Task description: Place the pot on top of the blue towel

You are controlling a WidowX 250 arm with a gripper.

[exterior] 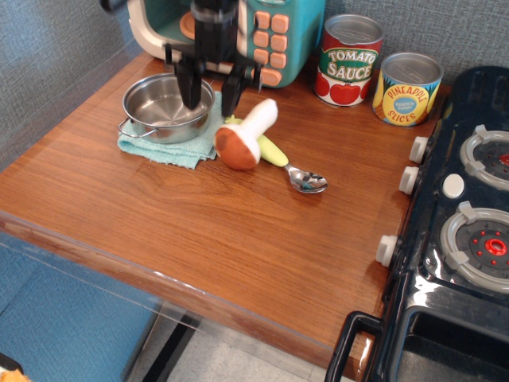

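The shiny steel pot (pixel 165 107) with thin wire loop handles sits upright on the light aqua-blue towel (pixel 171 147) at the back left of the wooden table. The towel shows only at the pot's front and right edges. My black gripper (pixel 210 99) hangs above the pot's right rim. Its two fingers are spread apart, one over the pot's inside and one outside the rim, and hold nothing.
A toy mushroom (pixel 245 134) and a metal spoon with a green handle (pixel 296 171) lie right of the towel. A teal toy microwave (pixel 270 36) stands behind. Tomato sauce (pixel 348 60) and pineapple (pixel 406 88) cans stand at the back right. A toy stove (pixel 469 231) fills the right side.
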